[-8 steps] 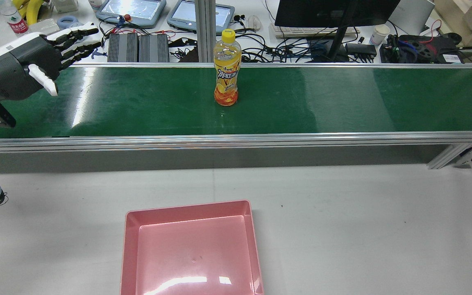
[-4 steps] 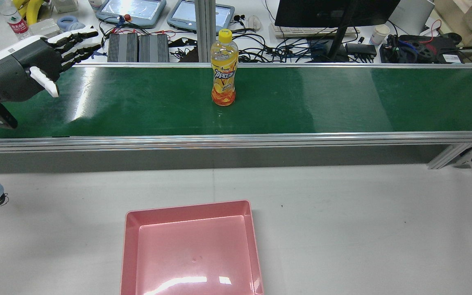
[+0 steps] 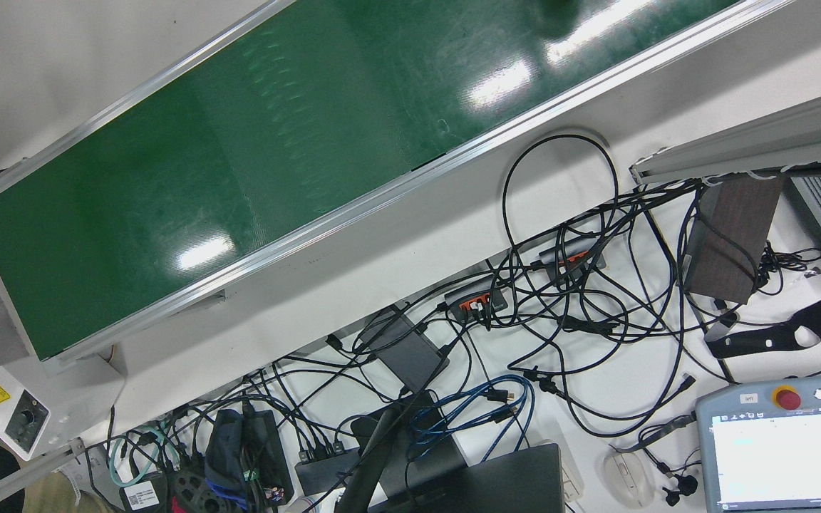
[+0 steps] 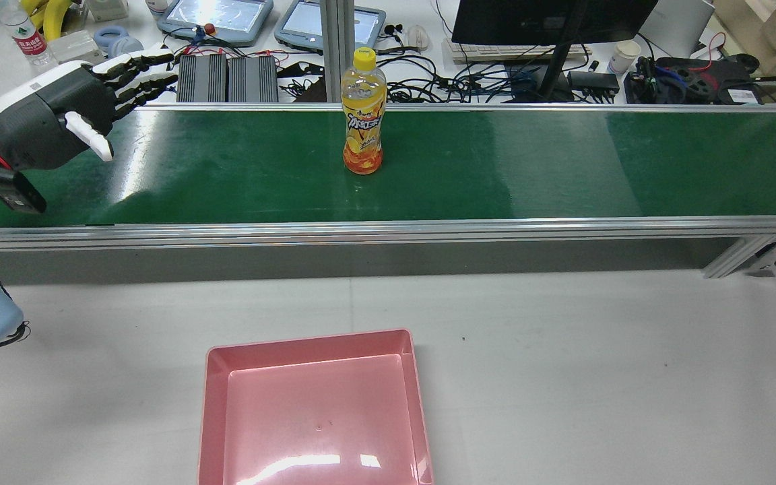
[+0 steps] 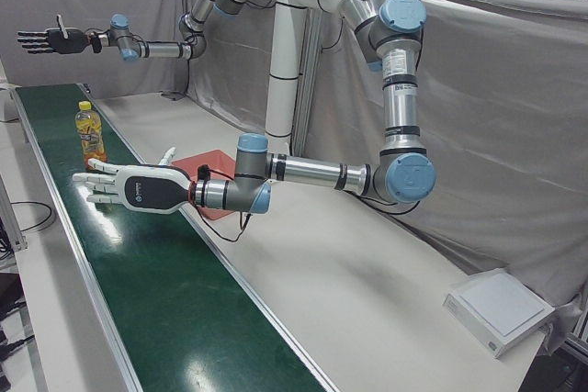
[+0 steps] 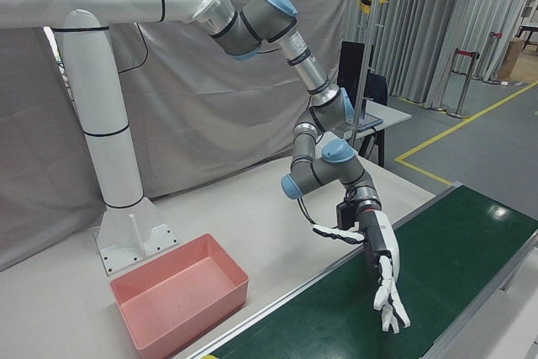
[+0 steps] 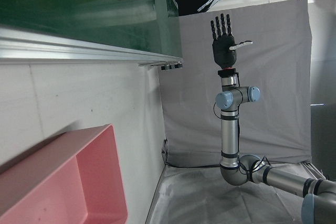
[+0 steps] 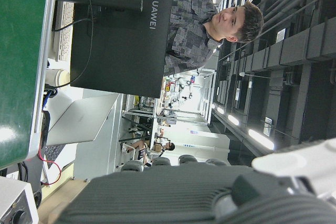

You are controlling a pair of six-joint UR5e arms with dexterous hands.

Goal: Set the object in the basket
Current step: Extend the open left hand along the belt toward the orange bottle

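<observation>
Orange drink bottle (image 4: pixel 363 116) standing upright mid conveyor belt (image 4: pixel 563 168); left hand (image 4: pixel 58 121) hovering over belt, fingers spread, grasping nothing, likely awaiting bottle. Right hand (image 5: pixel 53 39) raised clear, fingers splayed. Pink basket (image 4: pixel 314 411) sitting empty on table.

Behind the belt (image 4: pixel 563 168): monitor (image 4: pixel 550 20), keyboard (image 4: pixel 516 51), two pendants (image 4: pixel 216 17), paper cup (image 4: pixel 624 56), cable tangle (image 3: pixel 560 299). Bananas (image 4: pixel 51 13) and water bottle (image 4: pixel 24 30) far left. Man (image 8: pixel 210 24) behind monitor in right hand view.
</observation>
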